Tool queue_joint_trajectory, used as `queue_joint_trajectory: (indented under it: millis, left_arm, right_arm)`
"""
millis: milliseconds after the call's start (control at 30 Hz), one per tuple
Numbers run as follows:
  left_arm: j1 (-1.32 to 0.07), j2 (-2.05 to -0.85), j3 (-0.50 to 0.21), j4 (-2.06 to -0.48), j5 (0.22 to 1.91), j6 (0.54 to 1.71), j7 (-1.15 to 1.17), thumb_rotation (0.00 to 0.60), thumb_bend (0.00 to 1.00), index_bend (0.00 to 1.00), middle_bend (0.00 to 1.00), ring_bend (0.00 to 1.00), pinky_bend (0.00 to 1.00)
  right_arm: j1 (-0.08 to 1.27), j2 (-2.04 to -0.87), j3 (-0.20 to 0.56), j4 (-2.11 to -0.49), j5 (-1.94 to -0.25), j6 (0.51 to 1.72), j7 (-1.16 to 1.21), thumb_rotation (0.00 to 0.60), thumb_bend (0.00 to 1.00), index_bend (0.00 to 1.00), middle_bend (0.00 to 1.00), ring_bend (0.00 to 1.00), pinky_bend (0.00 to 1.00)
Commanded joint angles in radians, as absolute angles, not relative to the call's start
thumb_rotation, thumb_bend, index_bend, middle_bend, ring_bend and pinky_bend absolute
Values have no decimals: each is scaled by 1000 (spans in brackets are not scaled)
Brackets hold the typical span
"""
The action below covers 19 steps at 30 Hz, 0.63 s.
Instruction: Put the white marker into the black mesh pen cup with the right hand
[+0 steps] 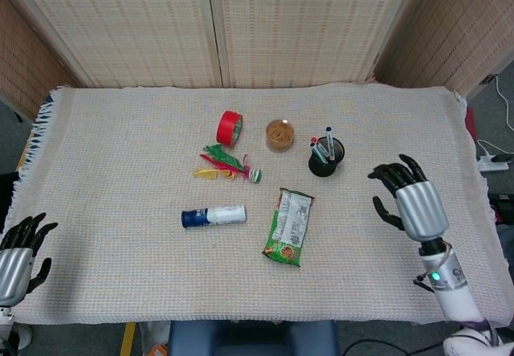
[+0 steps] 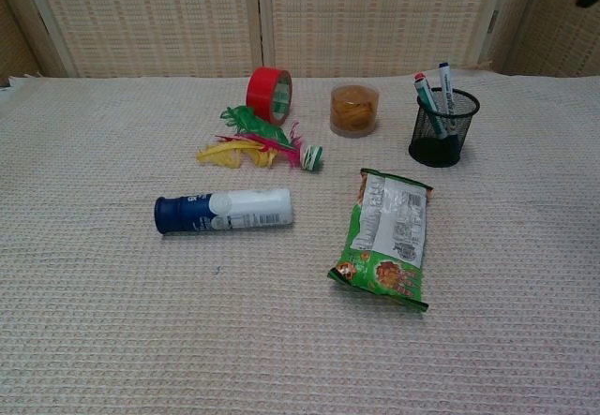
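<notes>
The black mesh pen cup [image 1: 325, 163] [image 2: 441, 132] stands upright right of the table's middle. The white marker [image 1: 328, 142] [image 2: 446, 84], blue cap up, stands inside it and leans on the rim beside a red-capped marker [image 2: 427, 96]. My right hand [image 1: 409, 199] hovers to the right of the cup and nearer the front, well apart from it. Its fingers are spread and it holds nothing. My left hand [image 1: 18, 251] hangs at the front left corner above the cloth, fingers apart, holding nothing.
A red tape roll [image 1: 229, 127] [image 2: 270, 95] and a small amber jar [image 1: 279, 135] [image 2: 354, 109] sit left of the cup. Coloured feathers [image 2: 258, 145], a blue-and-white bottle [image 2: 223, 212] and a green snack bag [image 2: 386, 237] lie toward the front.
</notes>
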<state>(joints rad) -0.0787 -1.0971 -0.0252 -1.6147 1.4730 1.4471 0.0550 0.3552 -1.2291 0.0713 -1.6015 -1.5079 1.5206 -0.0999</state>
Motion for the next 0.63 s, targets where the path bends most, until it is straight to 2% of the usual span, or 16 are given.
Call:
queue_joint_trajectory:
  millis: [33,267,633]
  left_arm:
    - [-78,-1099,-25,-1615,1476,1452,59,600,417,195,32,0,107]
    - [-78,-1100,-25,-1616,1472,1452,71,600,417,195,32,0,107]
    - [-78,-1101,-23,-1620,1473,1452,83,600,417,194,32,0,107]
  right_arm:
    - [211,-1248,-16,-1504,-1517,1615,-10,600,327,363,289,253,145]
    - [134,-1347,-14,-1280,-1472,1615,163,600,327,377,289,256,144]
    - [117,-1344,17,-1258,-1498,1621,196,600,327,392,289,260,144]
